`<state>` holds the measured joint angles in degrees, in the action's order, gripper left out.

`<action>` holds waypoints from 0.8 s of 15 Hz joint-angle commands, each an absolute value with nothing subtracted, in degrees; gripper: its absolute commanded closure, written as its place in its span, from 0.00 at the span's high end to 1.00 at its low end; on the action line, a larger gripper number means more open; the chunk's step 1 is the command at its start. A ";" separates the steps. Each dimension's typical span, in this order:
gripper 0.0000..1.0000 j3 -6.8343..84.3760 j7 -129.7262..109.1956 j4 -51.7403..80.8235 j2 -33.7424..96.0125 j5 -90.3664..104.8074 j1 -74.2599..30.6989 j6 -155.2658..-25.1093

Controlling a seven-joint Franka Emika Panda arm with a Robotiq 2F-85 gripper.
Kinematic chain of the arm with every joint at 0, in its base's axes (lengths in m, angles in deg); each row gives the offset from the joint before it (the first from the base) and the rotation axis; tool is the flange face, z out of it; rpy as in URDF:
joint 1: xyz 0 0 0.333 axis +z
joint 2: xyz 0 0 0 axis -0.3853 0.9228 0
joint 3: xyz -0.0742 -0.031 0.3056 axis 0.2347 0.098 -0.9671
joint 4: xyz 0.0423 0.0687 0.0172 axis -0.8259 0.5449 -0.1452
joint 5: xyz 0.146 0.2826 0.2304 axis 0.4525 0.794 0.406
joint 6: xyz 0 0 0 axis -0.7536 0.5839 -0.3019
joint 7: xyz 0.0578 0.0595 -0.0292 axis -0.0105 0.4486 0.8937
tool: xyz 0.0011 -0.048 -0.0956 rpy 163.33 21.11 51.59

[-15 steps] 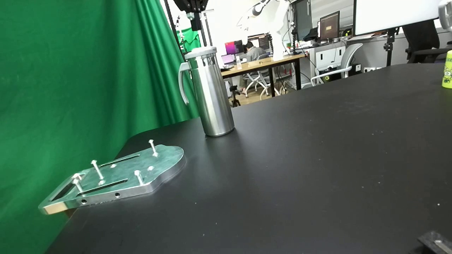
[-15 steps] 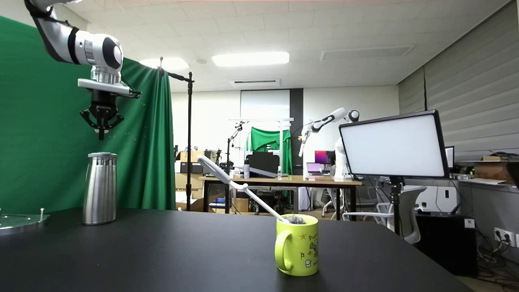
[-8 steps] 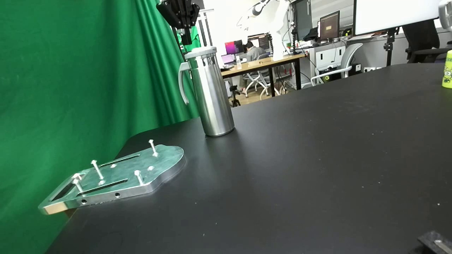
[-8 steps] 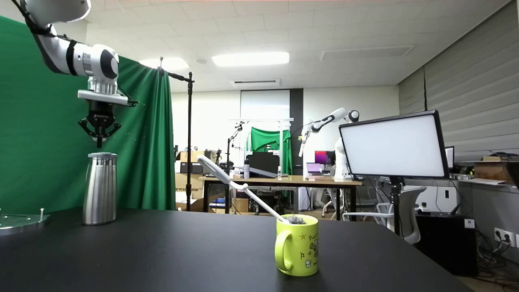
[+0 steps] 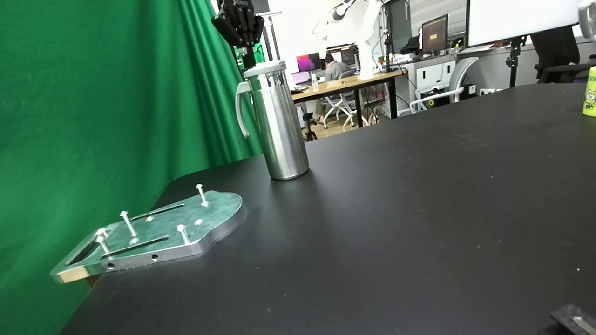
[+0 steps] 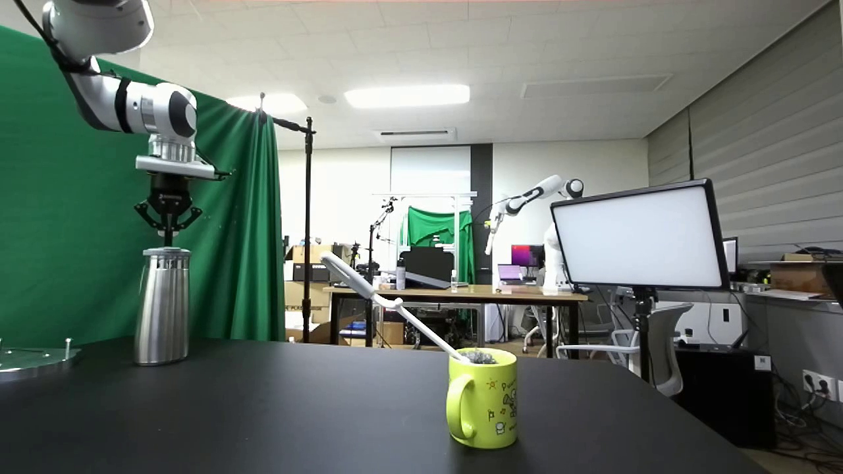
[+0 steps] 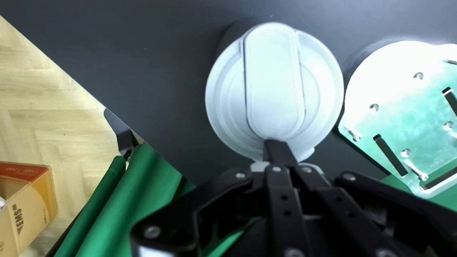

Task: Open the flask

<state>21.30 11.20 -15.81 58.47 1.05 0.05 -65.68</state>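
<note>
Over the black table [image 6: 296, 408], the tool [image 6: 168, 242] has dropped nearer the flask [image 6: 163, 309].

Upper left in an exterior view, my white arm [image 6: 137, 108] wears a black band [image 6: 121, 105], dark rounded cap [image 6: 181, 113], black cable [image 6: 31, 22] and silvery collar [image 6: 172, 150]. My claw [image 7: 276, 144], low in the wrist view, is black, its links [image 7: 209, 196] dotted with silver screws [image 7: 152, 232].

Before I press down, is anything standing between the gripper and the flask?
Nothing visible does. The shut gripper is right at the lid of the flask; whether they touch, I can't tell. The pegged plate lies off to one side.
</note>
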 commanded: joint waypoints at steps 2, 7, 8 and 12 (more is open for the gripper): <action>0.00 22.37 11.97 -22.41 61.80 0.62 1.23 -60.49; 0.00 22.20 11.75 -24.36 63.27 0.51 1.03 -58.03; 0.00 22.22 11.73 -24.71 63.54 0.51 1.04 -57.74; 0.00 22.20 11.22 -25.71 64.98 0.59 1.30 -58.36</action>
<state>21.72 11.59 -22.59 62.27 1.05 0.56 -60.00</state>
